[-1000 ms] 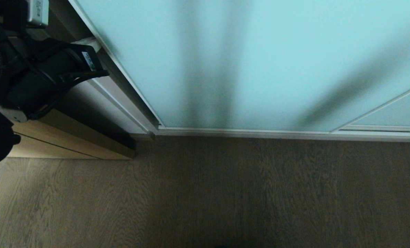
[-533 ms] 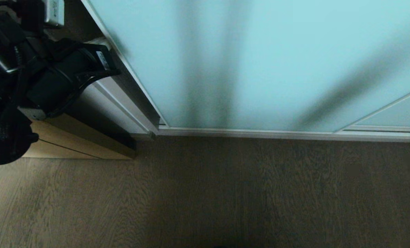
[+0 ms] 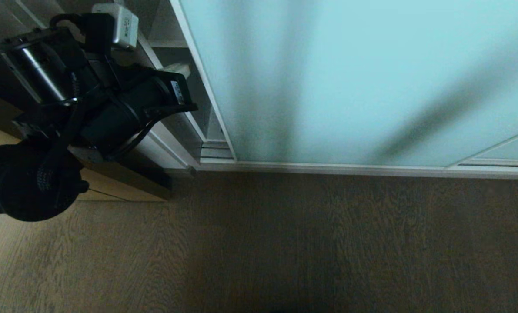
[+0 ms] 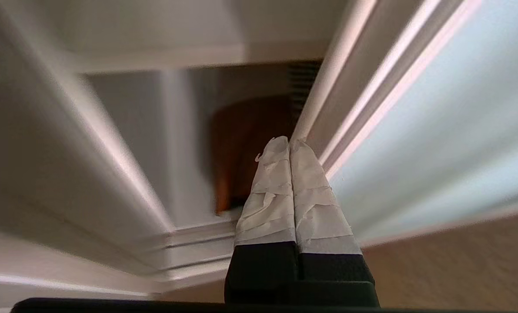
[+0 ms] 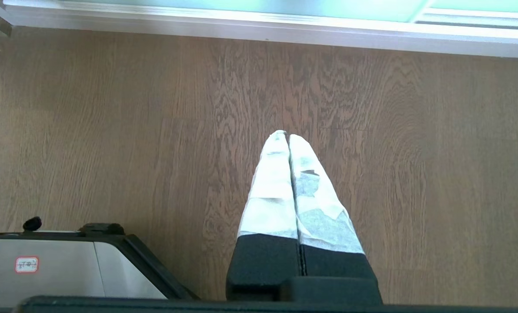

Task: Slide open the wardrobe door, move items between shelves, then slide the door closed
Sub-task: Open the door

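The left gripper [image 4: 289,141] is clenched tight, its two tape-wrapped fingers [image 4: 272,191] pressed flat together with nothing between them. In the left wrist view the fingertips sit right at the silvery frame edge [image 4: 328,108] of the sliding wardrobe door [image 4: 437,130], apparently against it, though actual contact cannot be confirmed through the blur. In the head view the left arm's black wrist housing [image 3: 124,113] reaches in from the left side toward that same door edge, and the pale fingertips themselves show just past the housing. The pale aqua frosted panel stands part-way open: between its left frame edge and the white wardrobe side panel [image 3: 172,148] there is a narrow gap showing the interior, with the thin front edges of white shelves [image 3: 167,43] and the floor track [image 3: 215,150] at the bottom. Deep inside the opening, the left wrist view shows a tan-brown shape [image 4: 245,148], too blurred to identify. A light-brown wooden door [image 3: 119,182] lies behind the arm, left of the wardrobe. The right gripper [image 5: 288,135] is likewise clamped closed and empty, hanging parked over the wooden floor [image 5: 111,130] well clear of the door's bottom rail [image 5: 259,30].
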